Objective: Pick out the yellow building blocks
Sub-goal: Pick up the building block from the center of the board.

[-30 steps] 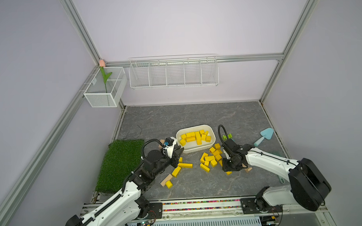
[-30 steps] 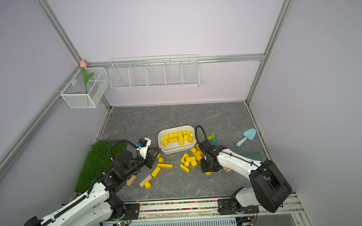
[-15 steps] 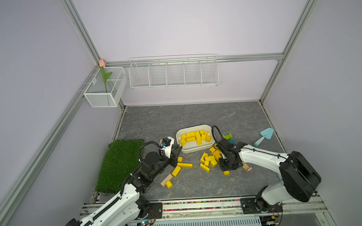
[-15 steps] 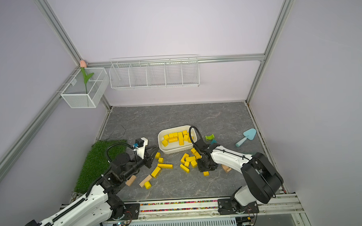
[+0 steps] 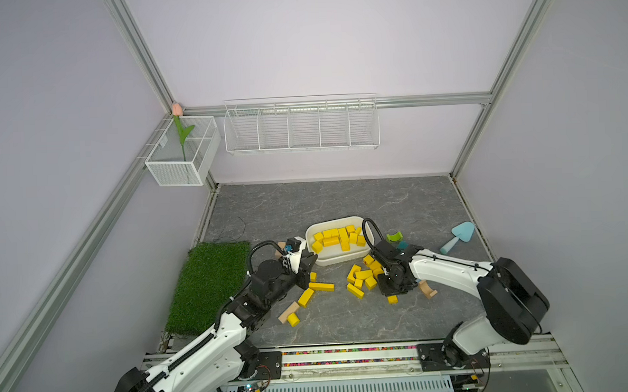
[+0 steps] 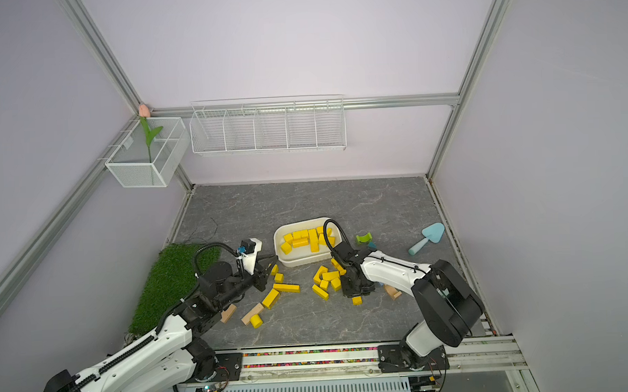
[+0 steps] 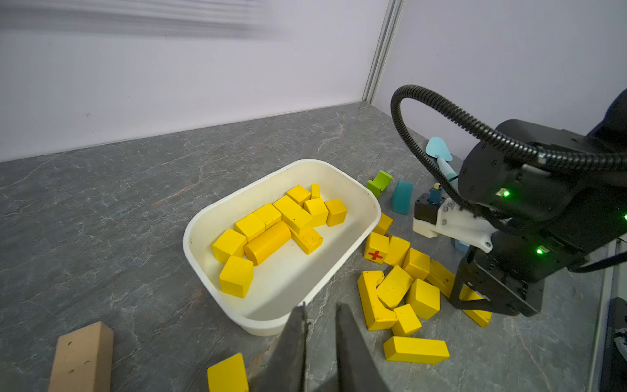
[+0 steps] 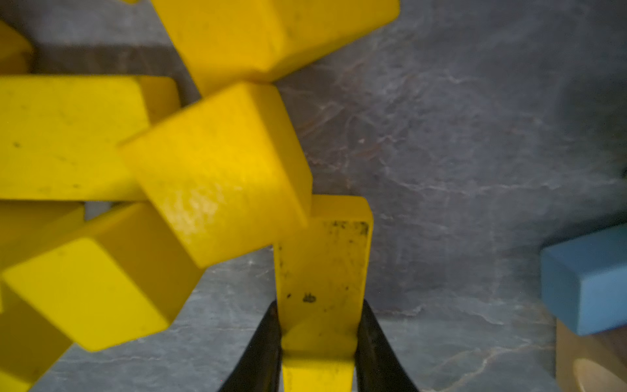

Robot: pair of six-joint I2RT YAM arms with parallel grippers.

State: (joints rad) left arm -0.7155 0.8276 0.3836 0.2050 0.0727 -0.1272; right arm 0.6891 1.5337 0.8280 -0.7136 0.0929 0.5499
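The right gripper (image 8: 319, 325) has slid nearer the tray (image 5: 334, 260) over the last second and narrowed its jaws. The left gripper (image 7: 322, 307) has kept its place by the tray's front wall and drawn its fingers together.

The table (image 5: 341, 199) carries everything. A mat (image 5: 209, 283) lies well off the tray on the left arm's side, clear of the work. The tray sits between the two arms, probably so that either can drop into it. About a dozen yellow blocks (image 5: 337, 237) already lie inside. The rest lie loose in front of the tray: a tight heap (image 5: 362, 276) by its right-arm corner and a few strays (image 5: 321, 286) by its left-arm corner. A green arch (image 5: 394, 236) just past the tray's right-arm end and a tan block (image 5: 288, 311) well in front are the wrong colour, so they belong outside.

The right gripper comes down at the heap's outer edge, away from the tray. Its fingers press both long sides of a bar (image 8: 322, 264). A cube (image 8: 217, 176) overlaps the bar's far end, so the free end looks like the only clean hold, and lifting may tip that cube.

The left gripper's fingers stand almost together with nothing between them.
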